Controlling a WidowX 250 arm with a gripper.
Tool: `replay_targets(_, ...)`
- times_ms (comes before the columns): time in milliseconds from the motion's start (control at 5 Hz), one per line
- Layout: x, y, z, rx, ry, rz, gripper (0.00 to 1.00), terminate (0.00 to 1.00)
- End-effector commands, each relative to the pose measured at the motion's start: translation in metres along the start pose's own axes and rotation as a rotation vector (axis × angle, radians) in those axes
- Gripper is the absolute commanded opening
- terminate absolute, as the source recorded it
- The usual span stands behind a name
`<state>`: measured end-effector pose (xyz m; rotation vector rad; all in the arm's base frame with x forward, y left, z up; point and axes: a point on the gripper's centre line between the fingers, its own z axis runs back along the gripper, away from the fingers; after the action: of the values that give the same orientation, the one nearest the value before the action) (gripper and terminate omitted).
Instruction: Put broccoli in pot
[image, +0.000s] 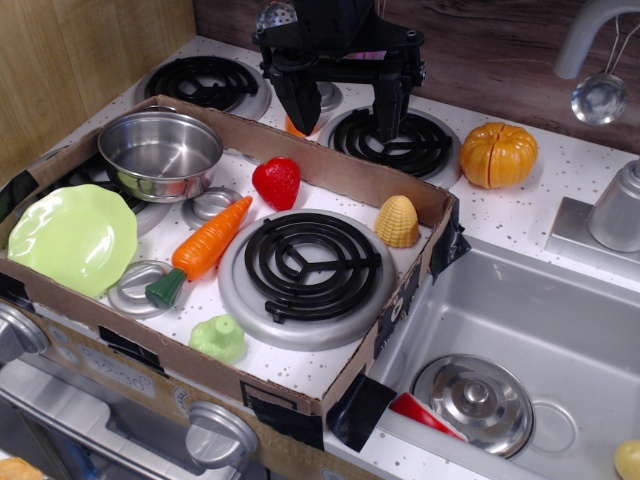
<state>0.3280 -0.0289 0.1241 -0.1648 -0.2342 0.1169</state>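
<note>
The broccoli (219, 338) is a small pale lime-green lumpy toy. It lies near the front edge of the cardboard tray, just left of the front burner. The pot (160, 153) is a round shiny steel pot standing empty at the tray's back left. My gripper (343, 108) is black and hangs open and empty above the back wall of the tray, far behind the broccoli and to the right of the pot. Its two fingers point down and stand wide apart.
In the cardboard tray (330, 172) are a light-green plate (72, 238), a carrot (203, 247), a strawberry (277, 182), a yellow corn piece (398, 221) and a black coil burner (309, 264). An orange pumpkin (498, 155) sits behind. A steel lid (474, 400) lies in the sink.
</note>
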Motion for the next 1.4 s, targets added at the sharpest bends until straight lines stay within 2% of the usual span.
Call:
replay_targets(0,0.0,0.0,0.0,0.0,0.0,0.0,1.0,0.0)
replay_targets(200,-0.032,0.005,0.017,0.077,-0.028,0.066,1.0,0.0)
replay_targets(400,-0.051,0.007,0.021,0.111,-0.04,0.093,1.0,0.0)
replay_targets(600,-0.065,0.01,0.018,0.117,-0.045,0.087,1.0,0.0)
replay_targets(800,-0.07,0.016,0.006,0.14,-0.017,0.033,1.0,0.0)
replay_targets(1000,-0.077,0.028,-0.006,0.146,-0.03,0.008,1.0,0.0)
replay_targets(1200,-0.087,0.04,-0.013,0.15,-0.014,-0.03,1.0,0.0)
